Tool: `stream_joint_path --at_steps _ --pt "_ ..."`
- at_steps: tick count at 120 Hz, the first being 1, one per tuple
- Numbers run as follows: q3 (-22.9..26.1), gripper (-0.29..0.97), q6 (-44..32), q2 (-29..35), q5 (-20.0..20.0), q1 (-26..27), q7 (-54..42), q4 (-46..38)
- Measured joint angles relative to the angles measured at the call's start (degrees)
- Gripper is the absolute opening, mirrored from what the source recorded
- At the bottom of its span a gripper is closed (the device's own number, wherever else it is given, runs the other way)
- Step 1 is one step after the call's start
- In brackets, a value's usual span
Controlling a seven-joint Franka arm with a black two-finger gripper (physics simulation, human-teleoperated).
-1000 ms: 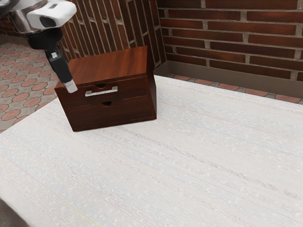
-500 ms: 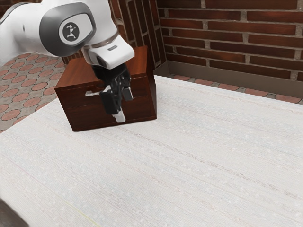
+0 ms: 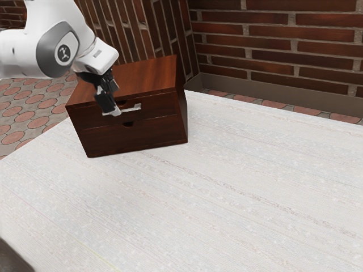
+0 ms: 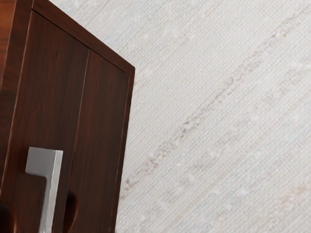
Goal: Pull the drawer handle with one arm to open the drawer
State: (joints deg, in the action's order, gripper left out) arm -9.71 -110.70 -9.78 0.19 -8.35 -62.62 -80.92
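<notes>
A red brick wall stands behind a pale, grained table, with a grey strip, perhaps a skirting, along its foot. The floor is paved in reddish rounded tiles. The light is even.

The arm was covered with smooth white shells of a rounded shape. At one joint it carried a round grey cap with a small white mark in the middle (too small to be read). Toward the hand the white cover became a shorter block with a small grey marking on its side, and under this block sat the gripper, which was black and angular, with a pale tip at its end.
</notes>
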Motion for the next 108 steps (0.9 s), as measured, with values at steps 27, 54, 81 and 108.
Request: stream_joint_path --at_steps 27,54,81,108 --pt "0.0 0.67 -3.8 -3.7 -8.9 -0.2 1.8 1.6" --pt "-0.1 0.59 -5.1 -6.3 -11.8 -0.3 4.7 1.6" --pt "-0.1 0.33 -5.5 -7.8 -11.4 -1.7 8.3 1.7" --pt "0.1 0.21 -5.7 -8.6 -11.1 -2.7 11.0 1.7"
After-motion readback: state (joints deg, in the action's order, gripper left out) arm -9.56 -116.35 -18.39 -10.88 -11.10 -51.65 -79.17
